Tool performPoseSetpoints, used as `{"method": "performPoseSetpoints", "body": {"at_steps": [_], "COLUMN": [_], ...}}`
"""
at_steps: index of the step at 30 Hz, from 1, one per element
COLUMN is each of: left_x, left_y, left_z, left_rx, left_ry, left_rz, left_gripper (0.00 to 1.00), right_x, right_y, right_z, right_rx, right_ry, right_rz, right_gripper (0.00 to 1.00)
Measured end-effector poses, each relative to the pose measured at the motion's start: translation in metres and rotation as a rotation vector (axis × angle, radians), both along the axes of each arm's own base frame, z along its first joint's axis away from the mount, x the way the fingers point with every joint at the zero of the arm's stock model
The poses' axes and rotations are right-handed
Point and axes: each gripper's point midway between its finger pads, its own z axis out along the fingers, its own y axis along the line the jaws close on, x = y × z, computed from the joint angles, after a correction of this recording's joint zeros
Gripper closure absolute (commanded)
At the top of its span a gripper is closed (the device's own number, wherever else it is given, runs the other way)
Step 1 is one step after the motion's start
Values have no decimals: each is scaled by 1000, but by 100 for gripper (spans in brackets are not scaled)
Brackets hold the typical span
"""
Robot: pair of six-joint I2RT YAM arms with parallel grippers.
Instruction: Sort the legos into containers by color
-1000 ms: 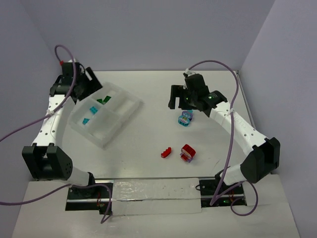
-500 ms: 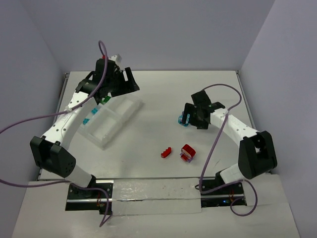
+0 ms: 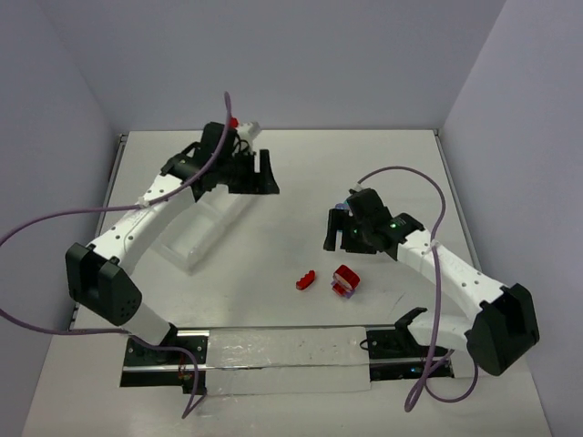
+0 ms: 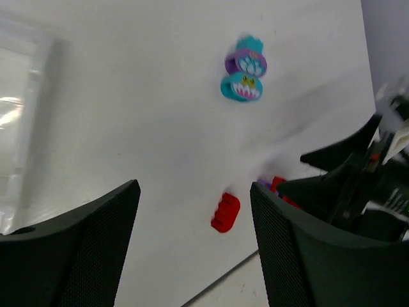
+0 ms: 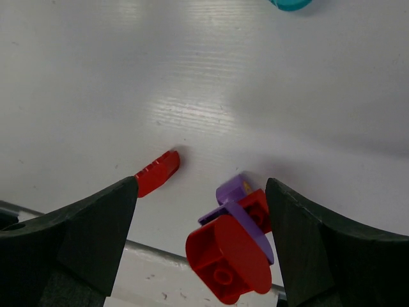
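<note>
Two arms had swung inward, jaws wide and empty: the left gripper [image 3: 264,177] off the tray [image 3: 194,248], the right gripper [image 3: 339,238] from the teal-purple cluster [image 4: 243,73] to above the red cluster [image 3: 345,279] and red brick [image 3: 305,280], at four o'clock from the tray. Red probably came next.

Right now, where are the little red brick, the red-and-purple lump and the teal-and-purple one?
little red brick [image 3: 305,280]: top view, its middle.
red-and-purple lump [image 5: 227,256]: right wrist view, its red top.
teal-and-purple piece [image 4: 242,87]: left wrist view, its teal half.
</note>
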Motion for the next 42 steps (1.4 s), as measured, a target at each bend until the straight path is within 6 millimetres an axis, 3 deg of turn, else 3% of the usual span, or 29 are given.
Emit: {"method": "performPoseSetpoints", "body": {"at_steps": [4, 8, 12, 15, 22, 28, 35, 39, 41, 42], "left_x": [-51, -101, -123, -135, -149, -142, -144, -144, -143, -142], "left_y": [-36, -60, -74, -83, -100, -97, -98, -99, -99, -99], "left_z": [-49, -99, -127, -143, -175, -200, -216, -219, -220, -219], "left_rx": [78, 171, 244, 295, 381, 451, 501, 517, 521, 524], "left_ry": [81, 166, 189, 179, 145, 124, 107, 94, 88, 84], "left_rz": [-211, -369, -447, -482, -512, -477, -474, -473, -467, -465], "left_gripper": [20, 14, 6, 6, 21, 32, 47, 69, 92, 100], "right_x": [-2, 2, 16, 31, 44, 44, 44, 44, 44, 44], "right_y": [-4, -11, -17, -29, -59, -60, -59, -58, -58, -58], "right_z": [13, 18, 36, 54, 78, 80, 80, 80, 80, 80], "right_rx": [5, -33, -30, -9, 8, 13, 17, 21, 24, 25], "right_ry": [-36, -35, -68, -107, -178, -181, -180, -178, -177, -177], "right_rz": [-9, -37, -86, -150, -262, -263, -261, -258, -256, -255], "right_gripper": [9, 8, 7, 7, 7, 7, 7, 7, 7, 7]}}
